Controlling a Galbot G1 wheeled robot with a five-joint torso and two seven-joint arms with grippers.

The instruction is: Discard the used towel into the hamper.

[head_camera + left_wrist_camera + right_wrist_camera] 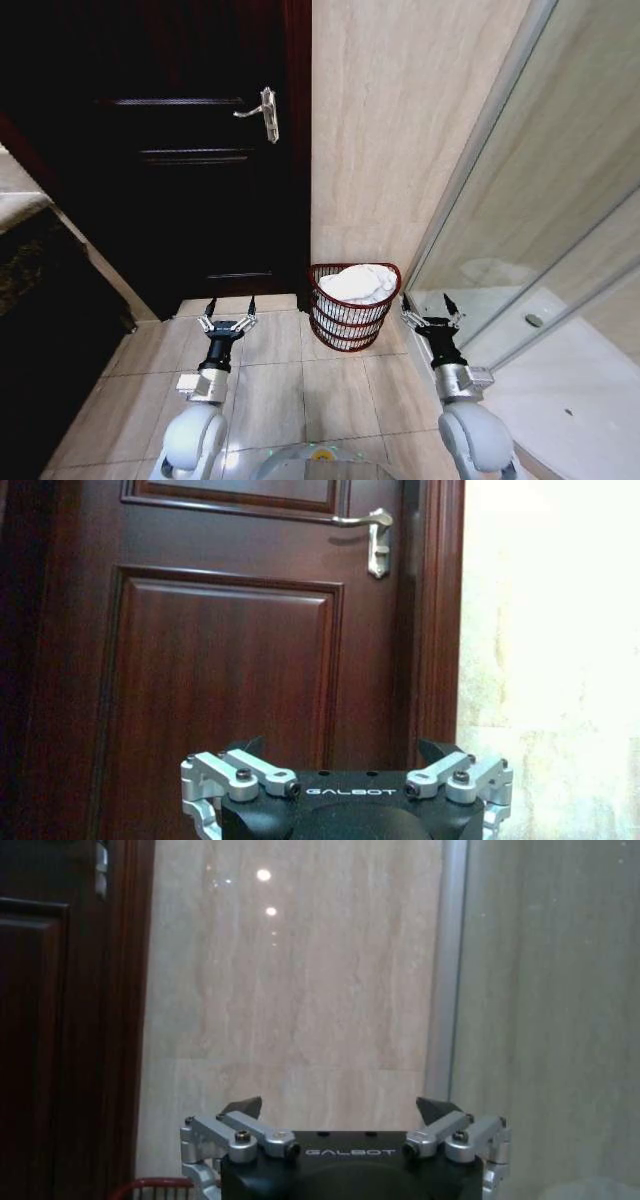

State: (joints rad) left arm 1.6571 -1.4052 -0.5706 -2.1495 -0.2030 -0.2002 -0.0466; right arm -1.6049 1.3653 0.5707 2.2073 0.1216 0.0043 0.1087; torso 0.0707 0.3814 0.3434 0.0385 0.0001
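Against the foot of the beige tiled wall, the hamper (352,319) stood on the floor with the white towel (358,283) heaped inside it.

The towel rose to the hamper's rim, and the hamper sat just right of the dark wooden door (190,150) with its silver handle (262,113), near the glass partition (540,200). The left gripper (230,308) hung empty to the hamper's left, fingers spread wide; the right gripper (430,305) hung just to its right, likewise parted and holding nothing. The tiled floor (300,390) lay between both arms.
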